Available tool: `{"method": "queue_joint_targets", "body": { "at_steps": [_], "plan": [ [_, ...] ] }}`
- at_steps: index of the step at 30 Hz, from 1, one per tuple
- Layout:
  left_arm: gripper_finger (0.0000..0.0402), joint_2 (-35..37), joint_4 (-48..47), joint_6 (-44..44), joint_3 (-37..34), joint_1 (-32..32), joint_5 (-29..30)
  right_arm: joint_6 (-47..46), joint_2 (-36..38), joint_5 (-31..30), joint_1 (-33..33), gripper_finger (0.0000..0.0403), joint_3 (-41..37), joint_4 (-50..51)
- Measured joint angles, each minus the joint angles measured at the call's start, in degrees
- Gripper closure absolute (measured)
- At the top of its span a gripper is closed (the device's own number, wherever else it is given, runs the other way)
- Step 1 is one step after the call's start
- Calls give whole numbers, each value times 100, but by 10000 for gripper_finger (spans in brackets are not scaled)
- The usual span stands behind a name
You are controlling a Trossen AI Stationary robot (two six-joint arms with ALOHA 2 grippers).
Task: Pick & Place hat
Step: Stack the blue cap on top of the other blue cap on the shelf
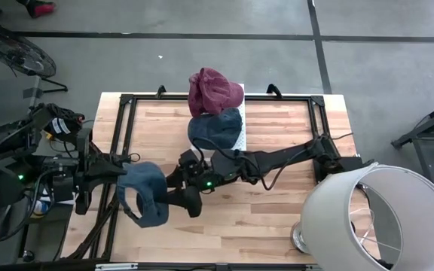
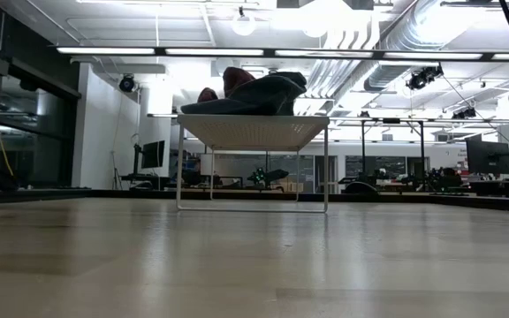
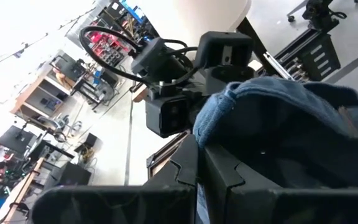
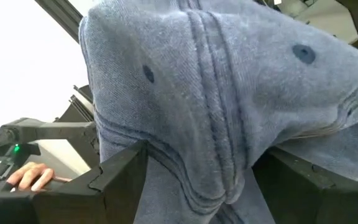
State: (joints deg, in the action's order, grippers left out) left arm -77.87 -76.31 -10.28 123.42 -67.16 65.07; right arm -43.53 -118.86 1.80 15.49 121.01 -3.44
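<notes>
Fingers of the right gripper (image 1: 173,197) stand spread around the crown of a blue denim hat (image 1: 146,194), seen low and left of centre in the high view, while the left gripper (image 1: 123,175) is clamped tight on its edge, the hat seemingly held above the bench (image 1: 277,218). Two hats, one dark blue (image 1: 215,129) and one maroon (image 1: 214,90), already lie on the white rack (image 1: 240,140) at upper centre; the third remains to be placed. No brand or legible writing shows.
</notes>
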Motion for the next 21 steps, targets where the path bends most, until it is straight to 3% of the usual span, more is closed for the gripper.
{"method": "queue_joint_targets", "body": {
  "at_steps": [10,21],
  "plan": [
    [402,0,504,-546,-2,0,-14,27,-57,12,-130,143,0,234],
    [402,0,627,-752,-4,0,-167,199,-57,218,-230,254,0,243]
  ]
}}
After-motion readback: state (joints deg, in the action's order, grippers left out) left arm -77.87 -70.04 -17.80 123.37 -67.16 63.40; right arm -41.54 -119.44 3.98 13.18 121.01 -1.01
